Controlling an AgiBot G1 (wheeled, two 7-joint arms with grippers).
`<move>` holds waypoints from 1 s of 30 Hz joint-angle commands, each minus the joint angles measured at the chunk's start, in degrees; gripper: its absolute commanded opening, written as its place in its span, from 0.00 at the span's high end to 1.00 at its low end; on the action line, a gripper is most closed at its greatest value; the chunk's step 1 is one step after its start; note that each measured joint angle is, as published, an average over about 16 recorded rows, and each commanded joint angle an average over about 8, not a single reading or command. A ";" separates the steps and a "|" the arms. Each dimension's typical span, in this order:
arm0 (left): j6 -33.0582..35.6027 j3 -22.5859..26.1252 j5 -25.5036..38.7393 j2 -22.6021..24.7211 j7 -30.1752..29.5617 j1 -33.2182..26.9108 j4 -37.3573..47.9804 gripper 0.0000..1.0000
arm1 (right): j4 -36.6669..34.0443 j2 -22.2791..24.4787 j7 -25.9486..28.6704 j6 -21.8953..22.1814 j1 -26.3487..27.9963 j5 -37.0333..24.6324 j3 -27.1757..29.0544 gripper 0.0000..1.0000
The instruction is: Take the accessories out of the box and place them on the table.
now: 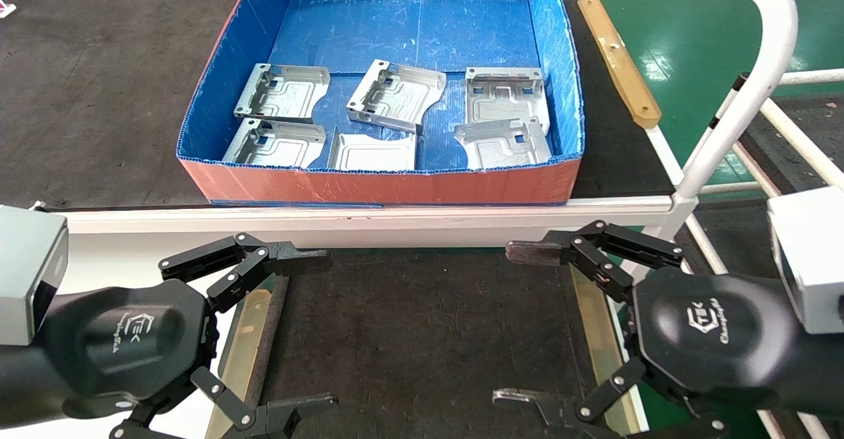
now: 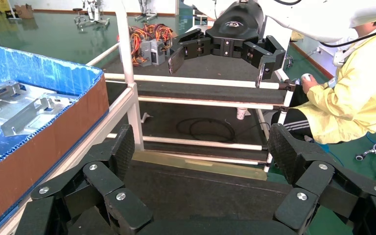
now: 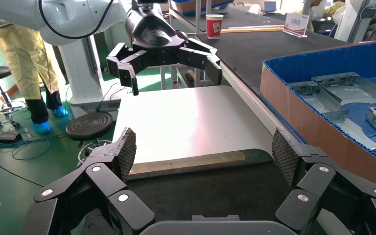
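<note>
The box sits on a black surface beyond the white edge of the table, its orange-red front wall facing the robot. All six accessories lie flat on the blue floor inside, crowded toward that near wall in two rows: the back row holds a left plate, a tilted middle plate and a right plate; the front row holds a left plate, a middle plate and a right plate (this last one overlaps the plate behind it).

Both grippers hover low over the dark mat, well short of the box and touching nothing. The left gripper is on the mat's left side with its fingers spread wide; the right gripper mirrors it on the right side, jaws equally wide. They face each other across the mat, and every plate lies ahead of them, past the box's near wall.
</note>
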 commanded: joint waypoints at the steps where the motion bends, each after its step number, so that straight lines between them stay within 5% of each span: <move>1: 0.00 0.00 0.00 0.00 0.00 0.00 0.00 0.00 | 0.00 0.00 0.00 0.00 0.00 0.00 0.00 0.00; 20: -0.65 0.07 0.59 0.15 -0.10 -0.36 -0.04 0.00 | -0.01 0.00 -0.01 0.00 0.00 0.00 0.00 0.00; 30: -8.37 1.11 6.11 4.08 -0.55 -5.46 1.96 0.00 | -0.04 0.00 -0.03 -0.01 0.03 0.02 -0.04 0.00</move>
